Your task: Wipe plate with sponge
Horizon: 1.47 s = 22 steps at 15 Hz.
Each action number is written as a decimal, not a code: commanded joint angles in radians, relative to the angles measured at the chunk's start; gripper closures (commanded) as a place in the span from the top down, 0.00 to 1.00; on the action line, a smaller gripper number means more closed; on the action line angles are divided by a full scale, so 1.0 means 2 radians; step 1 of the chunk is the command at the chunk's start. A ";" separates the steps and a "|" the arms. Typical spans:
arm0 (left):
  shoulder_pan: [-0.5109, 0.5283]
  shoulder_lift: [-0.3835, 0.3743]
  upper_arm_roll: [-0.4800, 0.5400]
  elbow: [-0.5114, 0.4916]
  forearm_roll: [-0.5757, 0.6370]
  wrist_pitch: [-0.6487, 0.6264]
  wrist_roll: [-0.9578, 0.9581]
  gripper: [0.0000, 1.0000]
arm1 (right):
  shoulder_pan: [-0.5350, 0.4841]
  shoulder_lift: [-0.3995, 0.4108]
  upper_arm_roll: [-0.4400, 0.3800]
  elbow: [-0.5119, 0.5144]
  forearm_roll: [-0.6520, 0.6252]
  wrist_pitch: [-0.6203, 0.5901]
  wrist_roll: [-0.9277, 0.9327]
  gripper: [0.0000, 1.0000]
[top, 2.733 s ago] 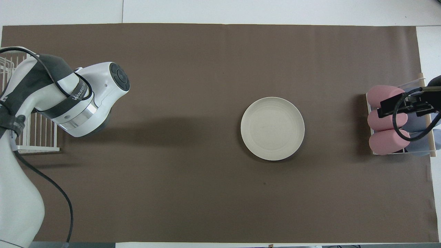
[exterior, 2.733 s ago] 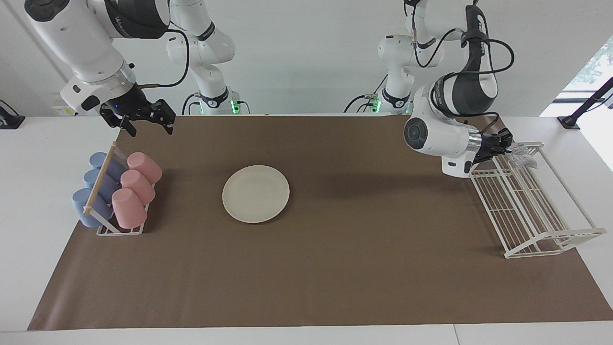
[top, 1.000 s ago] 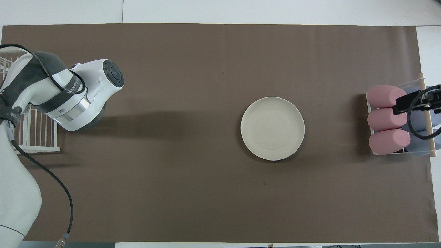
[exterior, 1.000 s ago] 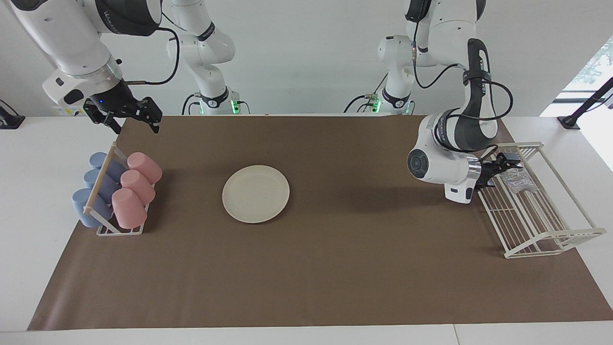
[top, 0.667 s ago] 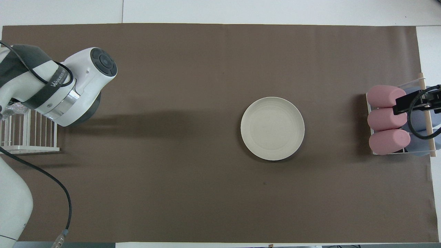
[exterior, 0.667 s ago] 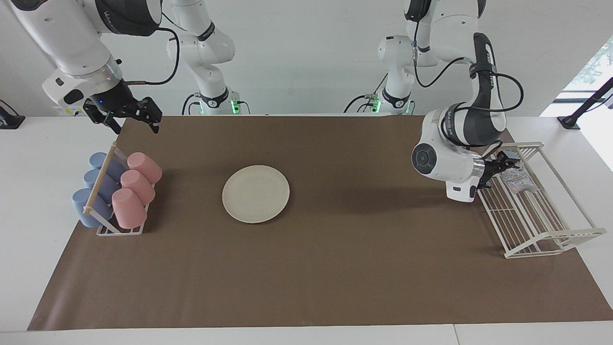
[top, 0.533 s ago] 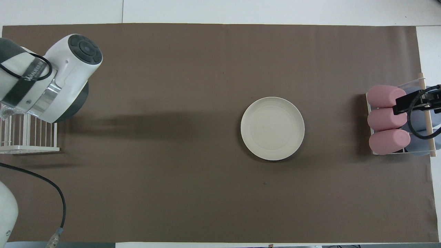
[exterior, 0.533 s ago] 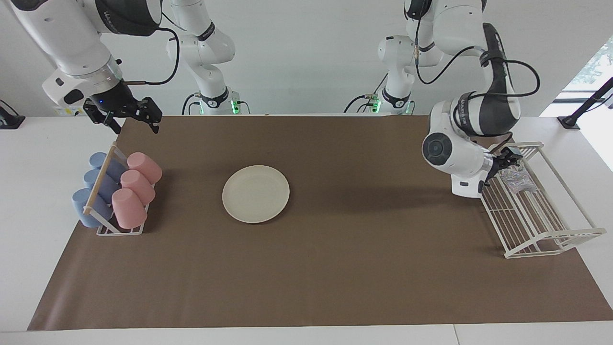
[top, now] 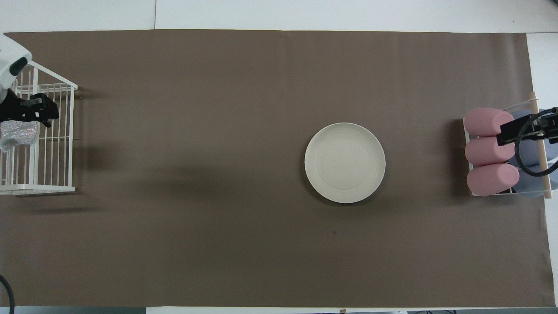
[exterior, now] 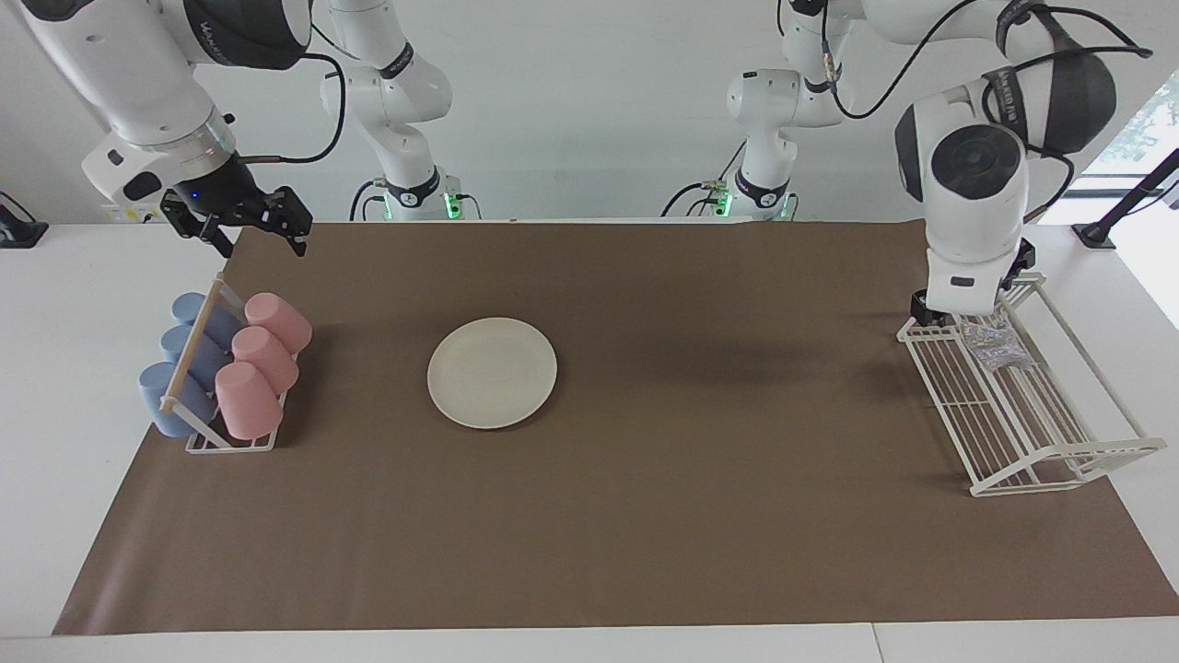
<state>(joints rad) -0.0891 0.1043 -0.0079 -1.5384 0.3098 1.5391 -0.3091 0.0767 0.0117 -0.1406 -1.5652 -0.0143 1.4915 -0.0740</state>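
Note:
The cream-white plate (exterior: 492,372) lies flat on the brown mat; it also shows in the overhead view (top: 345,162). The glittery silver-grey sponge (exterior: 991,345) lies in the white wire rack (exterior: 1059,456) at the left arm's end of the table, and it shows in the overhead view (top: 17,133). My left gripper (exterior: 969,293) hangs over the rack's end nearest the robots, just above the sponge and apart from it, open and empty. It also shows in the overhead view (top: 24,114). My right gripper (exterior: 262,245) waits open and empty over the cup holder's end.
A holder with pink and blue cups (exterior: 226,368) lying on their sides stands at the right arm's end of the table; it also shows in the overhead view (top: 490,150). The brown mat (exterior: 645,516) covers most of the table.
The sponge went from my left gripper into the rack and lies there. The left arm has since risen and turned its wrist upright over the rack. The right gripper drew back slightly, then stayed still.

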 commanded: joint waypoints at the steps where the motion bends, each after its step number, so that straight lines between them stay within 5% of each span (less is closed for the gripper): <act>1: 0.009 -0.042 0.000 -0.006 -0.070 -0.024 0.029 1.00 | 0.000 -0.004 0.001 -0.003 -0.007 -0.006 -0.005 1.00; 5: 0.009 -0.084 0.002 -0.015 -0.140 -0.078 0.059 1.00 | 0.000 -0.004 0.001 -0.003 -0.007 -0.006 -0.005 1.00; 9: 0.016 -0.106 0.006 -0.061 -0.184 -0.063 0.066 1.00 | 0.000 -0.004 0.001 -0.003 -0.007 -0.006 -0.005 1.00; 15: 0.012 -0.060 0.007 -0.039 -0.185 -0.029 0.059 1.00 | 0.000 -0.004 0.001 -0.004 -0.007 -0.006 -0.006 1.00; 22: 0.015 -0.061 0.002 -0.020 -0.183 -0.041 0.063 1.00 | 0.001 -0.005 0.002 -0.004 -0.007 -0.006 -0.005 1.00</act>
<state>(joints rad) -0.0701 -0.0208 0.0024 -1.5951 -0.0437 1.4717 -0.1972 0.0771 0.0117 -0.1398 -1.5657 -0.0143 1.4915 -0.0740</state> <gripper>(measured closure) 0.000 0.000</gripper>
